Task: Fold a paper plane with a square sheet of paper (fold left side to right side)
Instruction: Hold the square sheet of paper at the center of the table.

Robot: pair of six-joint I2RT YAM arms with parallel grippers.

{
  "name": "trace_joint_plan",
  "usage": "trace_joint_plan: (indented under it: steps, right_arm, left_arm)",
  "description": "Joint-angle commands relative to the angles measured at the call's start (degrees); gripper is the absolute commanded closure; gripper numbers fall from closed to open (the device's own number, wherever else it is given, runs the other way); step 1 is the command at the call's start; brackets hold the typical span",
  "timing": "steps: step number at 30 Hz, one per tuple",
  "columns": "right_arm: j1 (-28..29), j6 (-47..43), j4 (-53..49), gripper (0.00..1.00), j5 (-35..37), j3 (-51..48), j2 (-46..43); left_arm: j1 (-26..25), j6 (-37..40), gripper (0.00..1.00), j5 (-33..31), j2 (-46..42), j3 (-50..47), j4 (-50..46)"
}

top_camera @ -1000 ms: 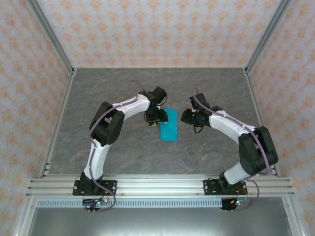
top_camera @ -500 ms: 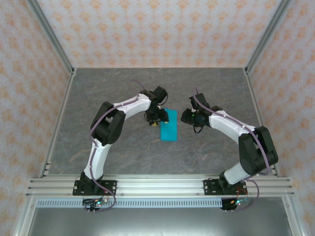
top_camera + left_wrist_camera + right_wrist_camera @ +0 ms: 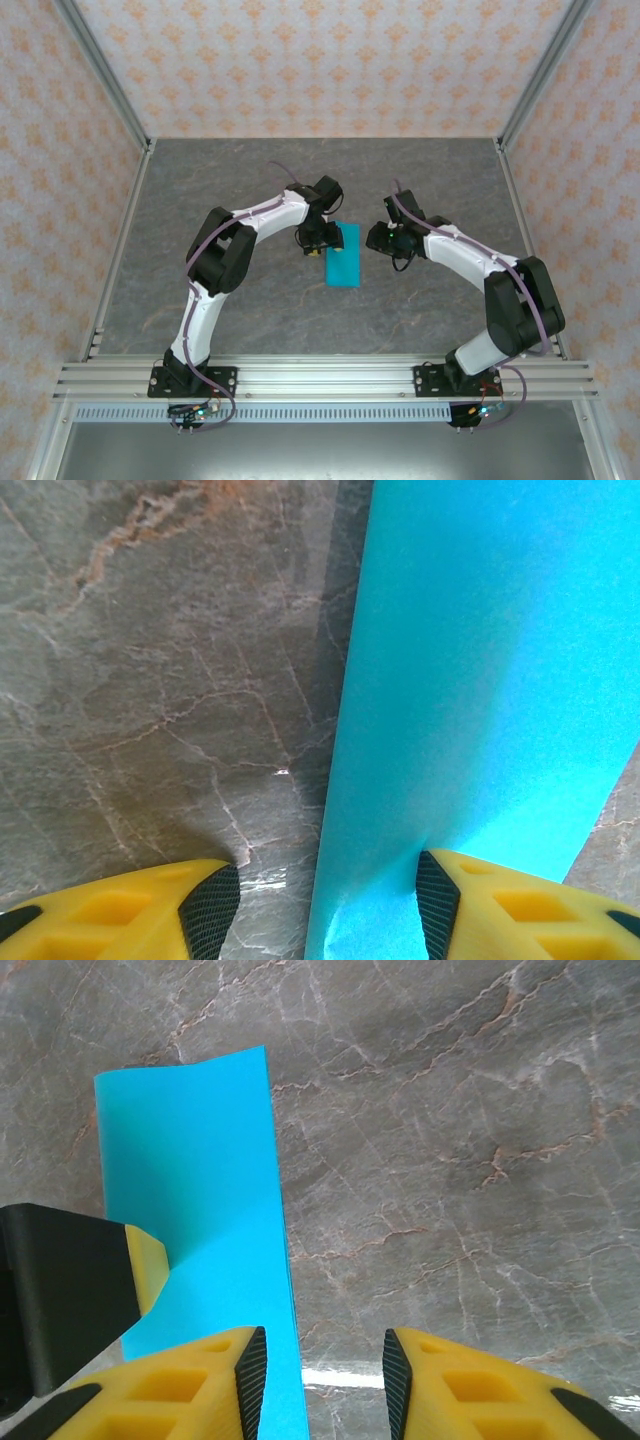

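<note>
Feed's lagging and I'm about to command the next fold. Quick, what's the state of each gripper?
Left gripper: open, straddling one edge of the paper, holding nothing.
Right gripper: open, holding nothing.

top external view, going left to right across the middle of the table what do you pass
left arm → left gripper → cyan paper → right gripper → right arm
</note>
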Motion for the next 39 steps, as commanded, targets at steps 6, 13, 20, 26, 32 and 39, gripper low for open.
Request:
trace_joint_plan:
  steps: [6,13,20,26,32,39]
  right_arm:
    - [1.04,2.64,3.56,0.65,-5.18,-0.72,3.58]
    - [1.32,3.96,4.83,0.66,-5.55,-0.82,4.54]
    - [1.29,7.40,6.16,0.67,-0.33,-2.24,2.37]
    - [1.26,7.86,5.80,0.67,1.77,-2.41,0.63]
    - [1.31,7.62,6.64,0.67,-0.48,-2.36,1.90]
    - [1.34,6.91,7.08,0.69,-3.04,-1.87,3.74]
  left_arm:
    - [-2.51,-0.13,0.44,0.42,8.60,-3.30,0.45]
    - [-2.51,-0.22,0.44,0.33,8.77,-3.28,0.28]
    - [-2.45,-0.90,0.43,0.42,9.03,-3.27,0.36]
    - [-2.51,-1.36,0.42,0.68,9.55,-3.24,0.29]
    - [-2.51,-1.62,0.41,0.43,9.61,-3.15,0.22]
    - [-2.49,-1.85,0.41,0.15,9.63,-3.14,0.18]
